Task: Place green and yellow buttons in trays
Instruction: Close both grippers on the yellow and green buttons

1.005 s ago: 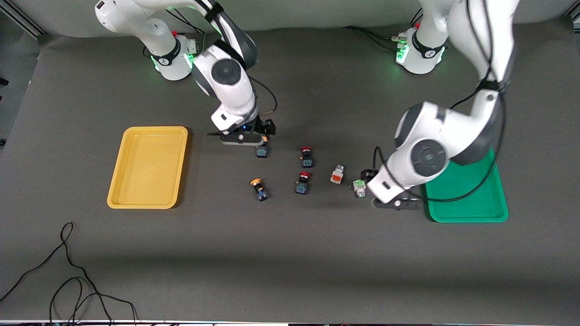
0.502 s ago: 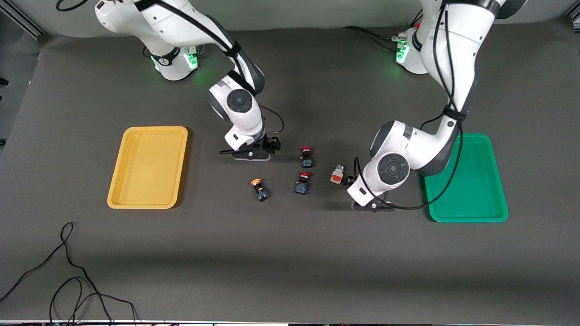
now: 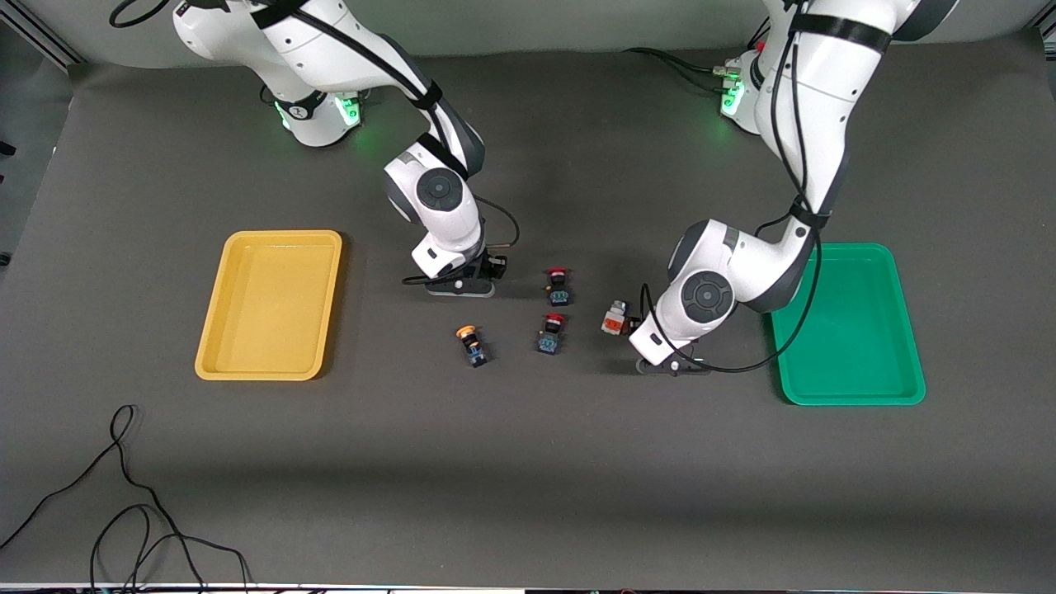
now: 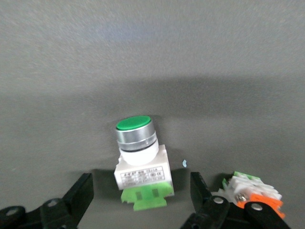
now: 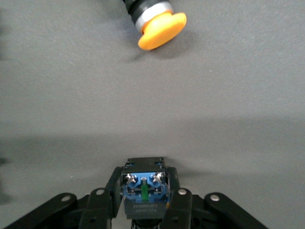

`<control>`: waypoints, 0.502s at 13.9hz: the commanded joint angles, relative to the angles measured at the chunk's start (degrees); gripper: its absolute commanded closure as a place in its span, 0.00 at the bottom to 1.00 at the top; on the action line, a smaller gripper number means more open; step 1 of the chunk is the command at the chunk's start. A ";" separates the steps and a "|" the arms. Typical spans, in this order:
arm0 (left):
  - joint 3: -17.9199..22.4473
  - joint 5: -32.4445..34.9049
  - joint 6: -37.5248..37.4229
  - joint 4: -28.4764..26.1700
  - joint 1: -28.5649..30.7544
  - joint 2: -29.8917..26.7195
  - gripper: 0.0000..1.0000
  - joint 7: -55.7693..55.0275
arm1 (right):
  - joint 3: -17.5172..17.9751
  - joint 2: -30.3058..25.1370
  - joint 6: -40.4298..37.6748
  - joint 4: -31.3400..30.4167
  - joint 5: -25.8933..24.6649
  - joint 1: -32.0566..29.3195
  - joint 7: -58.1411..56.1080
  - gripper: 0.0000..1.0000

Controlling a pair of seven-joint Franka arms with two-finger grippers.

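Observation:
My right gripper is low at the table beside the yellow tray. In the right wrist view its fingers press both sides of a black-bodied yellow button, blue terminal face showing, cap hidden. A second yellow button lies free nearer the camera; its cap shows in the right wrist view. My left gripper is low beside the green tray. It is open, its fingers astride the green button, which lies on the mat and is hidden in the front view.
Two red-capped black buttons lie between the grippers. A white-bodied orange button lies close to my left gripper and shows in the left wrist view. Loose black cables lie near the table's front edge.
My left gripper has swung away from the green tray and come down around the green button. My right gripper has come down onto the yellow button, which it now covers.

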 commanded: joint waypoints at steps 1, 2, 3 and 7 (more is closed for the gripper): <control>0.79 0.13 0.66 -0.75 -1.43 -1.15 1.00 -2.39 | -0.38 -3.46 -4.42 1.08 -1.08 0.03 0.19 0.84; 0.79 0.13 0.13 -0.75 -1.42 -1.85 1.00 -4.40 | -0.38 -4.34 -6.60 1.78 -1.08 -0.24 -0.25 0.84; 0.79 0.39 -0.31 -0.75 -1.42 -2.90 1.00 -5.64 | -0.55 -5.56 -10.02 3.18 -1.08 -0.24 -0.95 0.84; 1.31 0.57 -19.05 4.94 -0.64 -9.92 1.00 -4.78 | -9.31 -12.32 -25.23 7.76 -0.29 -0.33 -15.23 0.84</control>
